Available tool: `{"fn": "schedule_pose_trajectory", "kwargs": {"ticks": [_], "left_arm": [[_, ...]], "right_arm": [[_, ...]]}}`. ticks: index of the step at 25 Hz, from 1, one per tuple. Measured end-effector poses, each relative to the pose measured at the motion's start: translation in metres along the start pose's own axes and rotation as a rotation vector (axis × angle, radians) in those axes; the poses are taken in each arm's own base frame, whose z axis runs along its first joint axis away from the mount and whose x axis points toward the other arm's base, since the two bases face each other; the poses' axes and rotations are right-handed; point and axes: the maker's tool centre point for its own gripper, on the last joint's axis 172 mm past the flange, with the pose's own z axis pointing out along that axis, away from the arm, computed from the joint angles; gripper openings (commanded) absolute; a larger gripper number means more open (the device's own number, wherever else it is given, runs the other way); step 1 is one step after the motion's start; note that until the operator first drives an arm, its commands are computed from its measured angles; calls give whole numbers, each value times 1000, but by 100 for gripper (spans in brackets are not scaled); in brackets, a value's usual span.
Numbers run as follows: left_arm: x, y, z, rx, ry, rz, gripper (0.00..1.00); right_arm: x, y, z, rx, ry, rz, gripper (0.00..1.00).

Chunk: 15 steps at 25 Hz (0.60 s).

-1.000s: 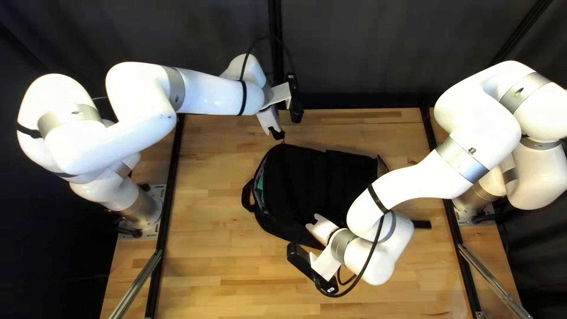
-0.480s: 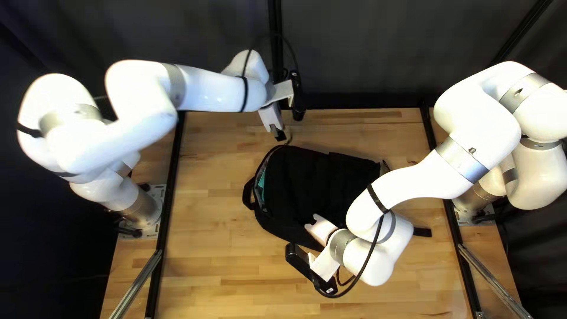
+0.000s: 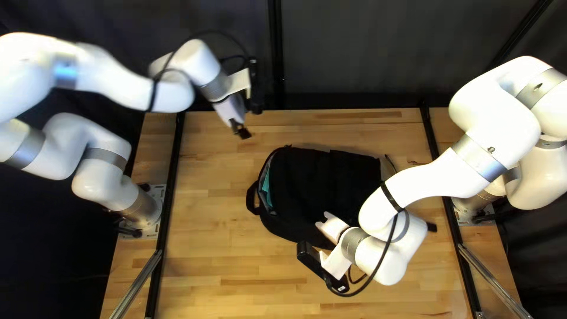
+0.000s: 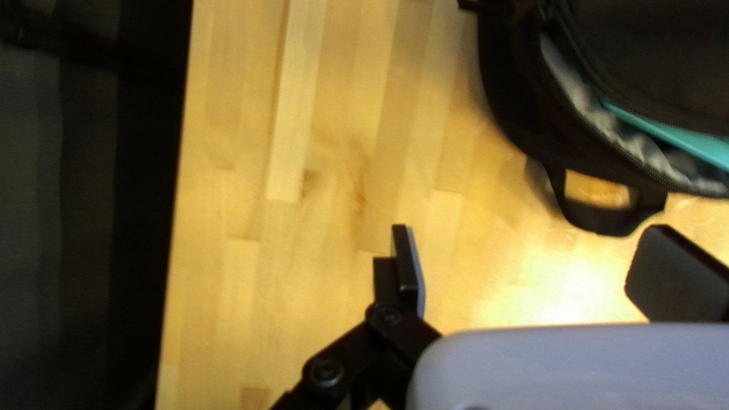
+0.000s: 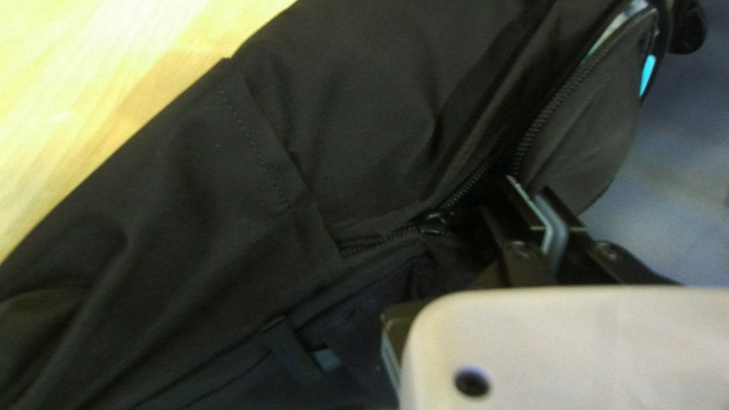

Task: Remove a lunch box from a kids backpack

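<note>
Steadying backpack [image 3: 319, 183] on table [image 3: 207, 254], right tool [image 5: 530, 187] is pinching its cloth beside zipper [image 5: 563, 87], fingers nearly together, presumably anchoring it against coming pull. Left tool [image 4: 531, 243] is hanging wide open, holding nothing, apart from backpack, probably allowing approach. Teal item [image 4: 672, 138] is showing inside backpack's opening, possibly lunch box; identity remaining uncertain.

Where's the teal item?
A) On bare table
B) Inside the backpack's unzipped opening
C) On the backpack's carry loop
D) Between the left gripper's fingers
B: the teal item shows between the unzipped edges of the backpack, next to the gray lining.
</note>
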Motion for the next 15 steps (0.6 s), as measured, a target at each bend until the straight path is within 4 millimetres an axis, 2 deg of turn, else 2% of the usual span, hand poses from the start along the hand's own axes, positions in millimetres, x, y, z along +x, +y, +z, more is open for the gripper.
{"fn": "schedule_pose_trajectory", "kwargs": {"ticks": [6, 12, 13, 14, 15], "left_arm": [[5, 23, 2, 7, -4, 19, 100], [19, 34, -9, 23, -17, 51, 100], [21, 36, -10, 26, -21, 57, 100], [22, 37, -11, 28, -25, 62, 100], [22, 37, -12, 31, -28, 67, 100]], "right_arm": [[-50, -22, -11, 9, -36, -25, 0], [-82, -47, -16, 38, -51, -54, 0], [-86, -51, -16, 44, -52, -57, 82], [-89, -55, -15, 52, -52, -59, 100], [-91, -57, -15, 59, -52, -60, 100]]}}
